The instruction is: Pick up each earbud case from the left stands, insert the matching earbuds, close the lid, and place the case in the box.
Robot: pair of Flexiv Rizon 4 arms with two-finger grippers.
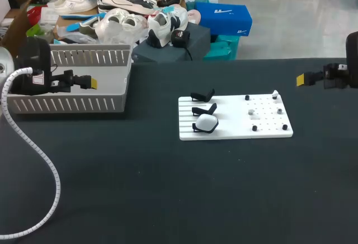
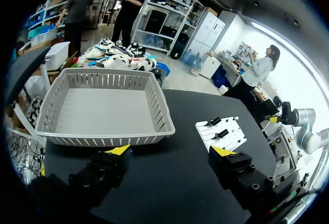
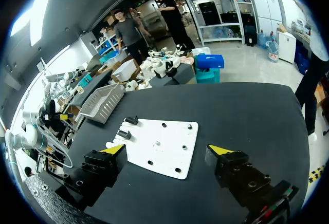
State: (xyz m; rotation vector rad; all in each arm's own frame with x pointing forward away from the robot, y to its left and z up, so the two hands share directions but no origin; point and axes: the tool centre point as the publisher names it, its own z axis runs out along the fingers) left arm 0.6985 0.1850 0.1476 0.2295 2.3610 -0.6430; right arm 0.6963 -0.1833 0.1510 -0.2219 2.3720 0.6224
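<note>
A white board (image 1: 235,127) lies mid-table with three black stands along its left side. The nearest stand holds a white earbud case (image 1: 206,122); the two stands behind it (image 1: 203,95) are bare. Small black and grey pegs stand on the board's right half, mostly bare, with a white earbud on the back right one. My left gripper (image 1: 92,81) hangs open over the grey box (image 1: 67,105), nothing between its fingers (image 2: 172,152). My right gripper (image 1: 301,79) is open at the right, beside the board (image 3: 169,147); in its wrist view (image 3: 167,149) the case (image 3: 109,144) shows beside one finger.
The grey slatted box (image 2: 159,108) stands at the table's back left, with nothing in it. A white coiled cable (image 1: 39,154) runs from my left arm across the front left of the dark tabletop. Piled shoes and boxes lie beyond the far edge.
</note>
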